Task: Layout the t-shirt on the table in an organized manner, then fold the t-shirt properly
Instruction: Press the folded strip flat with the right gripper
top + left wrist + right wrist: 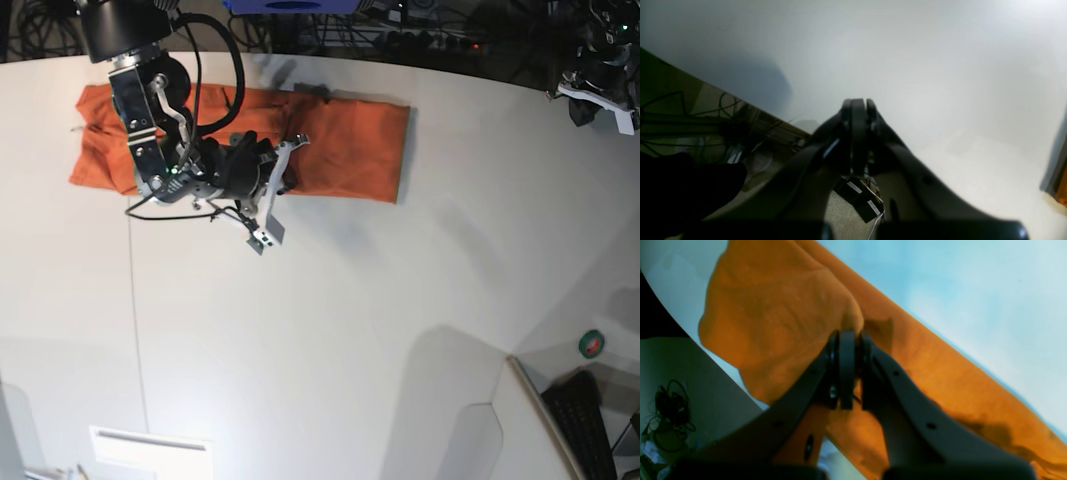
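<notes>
1. T-shirt (345, 150): plain orange cloth, matte, softly wrinkled. In the base view it lies as a long folded band across the far part of the table (330, 330), with a straight edge at one end and a bunched, rumpled end at the other.
2. Table: white, smooth, faintly glossy top with a curved edge. A thin dark seam line (135, 330) runs across it.
3. Right gripper (850, 336): black curved fingers, jaws drawn together on a raised fold of the t-shirt (780, 306). In the right wrist view the cloth bulges up into a rounded hump just past the tips.
4. Right arm: in the base view it reaches over the band's middle and covers part of the cloth. A pale bracket (270, 205) sticks out from the wrist.
5. Left gripper (858, 101): black fingers pressed together, holding nothing. It hangs over bare white tabletop near the table edge, well apart from the t-shirt.
6. Labels: two small white tags sit on a dark block (862, 198) behind the left fingers; the print is too blurred to read.
7. Surroundings: black cables (670, 413) lie on the floor below the table edge. A small round green object (592, 344) and a dark keyboard (590, 420) sit off the table's corner. A white rectangular strip (150, 445) lies near the front edge.
</notes>
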Robot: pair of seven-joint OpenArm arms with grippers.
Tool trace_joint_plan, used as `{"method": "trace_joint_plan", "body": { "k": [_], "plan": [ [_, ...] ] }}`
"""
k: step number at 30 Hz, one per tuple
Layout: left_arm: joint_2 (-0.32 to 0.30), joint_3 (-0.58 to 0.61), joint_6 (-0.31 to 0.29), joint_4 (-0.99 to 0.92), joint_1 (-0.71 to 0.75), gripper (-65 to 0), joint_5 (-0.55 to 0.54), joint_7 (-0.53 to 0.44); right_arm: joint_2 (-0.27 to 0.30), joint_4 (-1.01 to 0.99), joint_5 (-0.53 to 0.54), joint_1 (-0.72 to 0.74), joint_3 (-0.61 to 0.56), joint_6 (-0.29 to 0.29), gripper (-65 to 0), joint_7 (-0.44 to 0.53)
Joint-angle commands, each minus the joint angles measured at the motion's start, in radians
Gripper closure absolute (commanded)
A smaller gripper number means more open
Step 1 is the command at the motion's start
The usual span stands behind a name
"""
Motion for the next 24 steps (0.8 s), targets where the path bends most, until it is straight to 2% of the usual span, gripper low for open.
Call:
{"method": "trace_joint_plan", "body": {
  "k": [1,6,24],
  "plan": [
    [-0.016,-0.005,-0.005,0.013,0.001,0.0,-0.009,-0.02,-0.004,0.022,0.012,0.017,0.0,-0.001,0.0,0.012],
    [-0.016,-0.005,-0.005,0.013,0.001,0.0,-0.009,-0.02,-0.004,0.06,0.012,0.013,0.0,-0.001,0.0,0.006],
    [-0.016,-0.005,-0.005,0.013,0.001,0.0,-0.011,-0.02,-0.004,0.001,0.012,0.014,0.006,-0.001,0.0,0.006]
  ]
}}
